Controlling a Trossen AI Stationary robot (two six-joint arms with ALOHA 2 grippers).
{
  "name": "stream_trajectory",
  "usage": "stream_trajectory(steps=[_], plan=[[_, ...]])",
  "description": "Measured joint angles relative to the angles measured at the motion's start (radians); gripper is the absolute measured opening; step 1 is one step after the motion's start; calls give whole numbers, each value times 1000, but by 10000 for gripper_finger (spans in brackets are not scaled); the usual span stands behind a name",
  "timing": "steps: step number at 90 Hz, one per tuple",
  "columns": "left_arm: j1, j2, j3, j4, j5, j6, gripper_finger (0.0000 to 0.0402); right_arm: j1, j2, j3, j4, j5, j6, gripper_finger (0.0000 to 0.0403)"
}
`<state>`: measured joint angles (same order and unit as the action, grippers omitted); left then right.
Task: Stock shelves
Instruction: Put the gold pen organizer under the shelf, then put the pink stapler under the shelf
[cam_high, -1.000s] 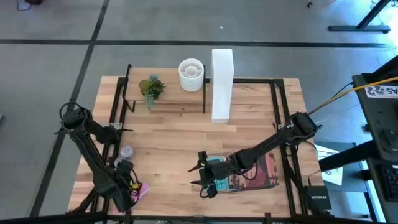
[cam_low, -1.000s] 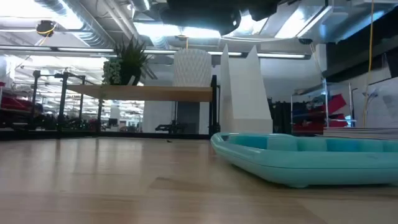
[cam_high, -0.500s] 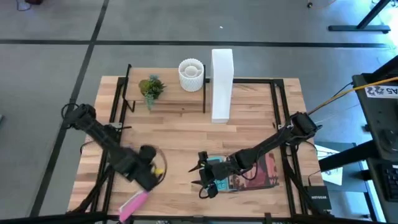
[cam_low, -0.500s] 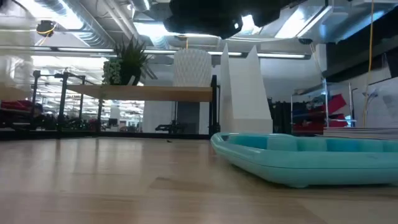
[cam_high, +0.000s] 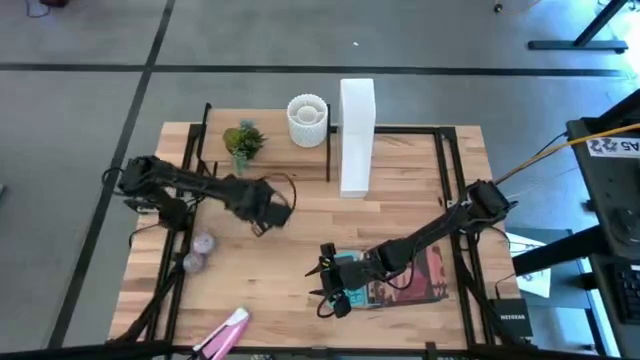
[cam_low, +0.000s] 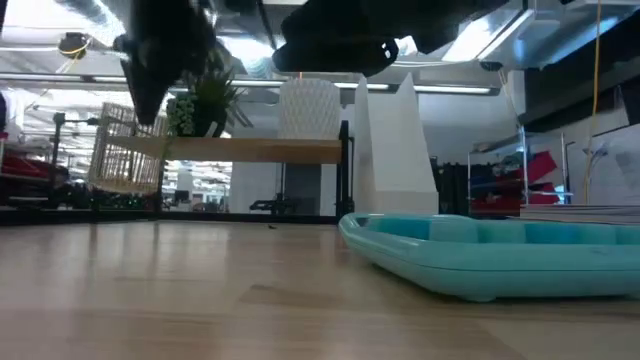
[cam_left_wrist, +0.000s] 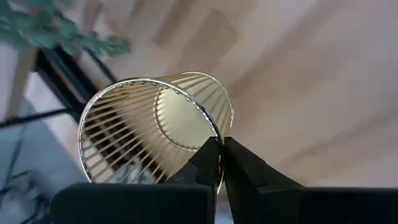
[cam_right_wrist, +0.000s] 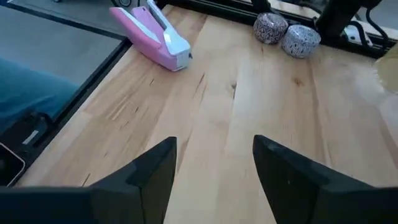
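The shelves (cam_high: 268, 160) stand at the table's far side, bearing a small green plant (cam_high: 243, 140) and a white ribbed vase (cam_high: 307, 120). My left gripper (cam_high: 262, 208) hovers in front of them, shut on a gold wire cup (cam_left_wrist: 155, 124), which the low view shows as a wire cup (cam_low: 128, 150) in the air. My right gripper (cam_high: 325, 285) stands open near the table's near edge, at the left end of a teal tray (cam_high: 350, 275), with nothing between its fingers (cam_right_wrist: 149, 171). My left gripper pinches the wire cup's rim (cam_left_wrist: 214, 140) between its two fingers, one finger (cam_left_wrist: 205, 163) on the inner side of the wall and the other outside. The cup hangs below the gripper, tilted, its open mouth toward the wrist, clear of the table.
A tall white file box (cam_high: 357, 135) stands right of the shelves. The teal tray lies under a red-covered book (cam_high: 420, 280). Two small patterned balls (cam_high: 198, 252) and a pink stapler (cam_high: 225, 335) lie at the near left. Bare wood lies mid-table.
My left gripper has gone up from the table's near left corner and toward the far edge and the right, toward the shelves, carrying the wire cup. The cup has come into the low view, hanging clear of the table. My right arm has kept still.
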<state>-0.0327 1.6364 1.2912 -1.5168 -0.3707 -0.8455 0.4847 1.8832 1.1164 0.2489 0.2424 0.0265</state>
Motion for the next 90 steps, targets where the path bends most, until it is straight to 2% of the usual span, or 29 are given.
stream_trajectory(steps=[17, 34, 66, 90], plan=[[184, -28, -121, 169, 28, 154, 0, 6, 0, 0, -12, 0, 20, 198], [287, -95, -233, 256, 32, 167, 0, 21, 0, 0, -16, 0, 25, 198], [311, -175, -271, 306, 2, 162, 4, 20, 0, 0, -10, 2, 26, 198], [312, -183, -271, 287, -66, 154, 68, 20, 0, 0, -7, 3, 33, 198]])
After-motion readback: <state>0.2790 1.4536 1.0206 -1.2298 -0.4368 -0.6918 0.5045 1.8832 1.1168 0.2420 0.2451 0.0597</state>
